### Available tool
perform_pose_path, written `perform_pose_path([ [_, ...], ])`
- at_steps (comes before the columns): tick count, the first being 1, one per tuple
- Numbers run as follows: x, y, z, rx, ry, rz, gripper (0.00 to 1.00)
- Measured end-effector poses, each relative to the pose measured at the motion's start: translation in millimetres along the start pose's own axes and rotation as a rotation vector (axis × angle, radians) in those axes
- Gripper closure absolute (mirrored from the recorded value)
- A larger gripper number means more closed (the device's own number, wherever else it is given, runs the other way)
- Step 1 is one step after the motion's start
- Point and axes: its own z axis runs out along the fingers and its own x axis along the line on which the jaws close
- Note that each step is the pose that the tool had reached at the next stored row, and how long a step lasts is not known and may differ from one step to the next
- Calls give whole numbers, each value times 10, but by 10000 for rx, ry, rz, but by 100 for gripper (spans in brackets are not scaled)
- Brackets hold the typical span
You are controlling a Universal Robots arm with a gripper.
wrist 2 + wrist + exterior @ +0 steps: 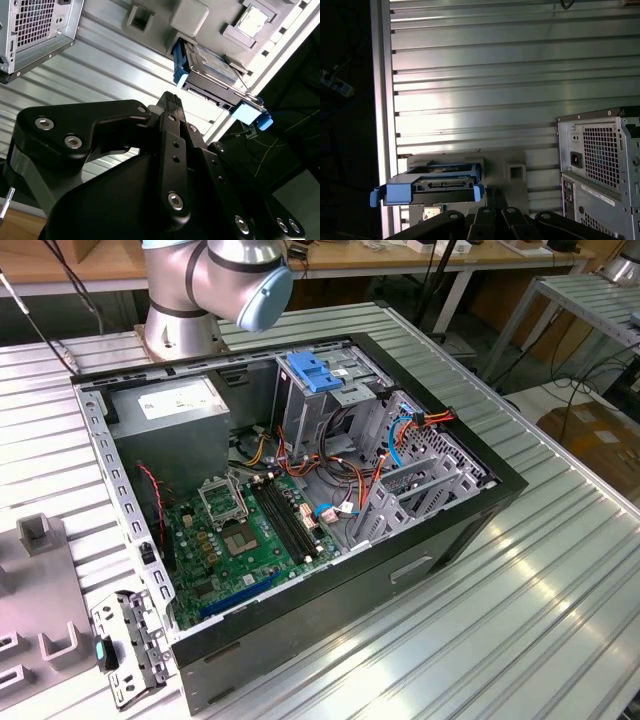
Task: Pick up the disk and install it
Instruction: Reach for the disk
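In the exterior view we see the open computer case (400, 570) lying on its side on the ribbed aluminium table (540, 560), with the arm (215, 280) rising at about eleven o'clock from the case. Inside the case, the grey power-supply box (175, 410) sits at ten o'clock. The blue latch (315, 372) tops the drive cage (345, 405) at twelve o'clock, and the green motherboard (245, 530) fills the seven o'clock part. At eight o'clock from the case, by the exterior view's left edge, lies a grey plate with raised blocks (40, 590), and just beside it at seven o'clock is a metal bracket (125, 645). In both wrist views we find the disk (212, 59) well outside the case. It sits in a grey fixture plate (515, 172) close to the table's edge, framed by its blue carrier rails (427, 192), and in the first wrist view its connector edge is turned toward the camera. Whether it lies flat or leans in the plate we cannot tell. The case's perforated rear panel (600, 150) stands well apart from the disk, with bare ribbed table between them. The black gripper (169, 107) hangs above the table near the disk but apart from it, so the disk is not in its hold; it is fully shut.
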Motion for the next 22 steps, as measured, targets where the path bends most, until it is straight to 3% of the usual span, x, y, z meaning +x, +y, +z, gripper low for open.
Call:
perform_pose_path([
  [22, 414, -10, 0, 3, 39, 2, 89],
])
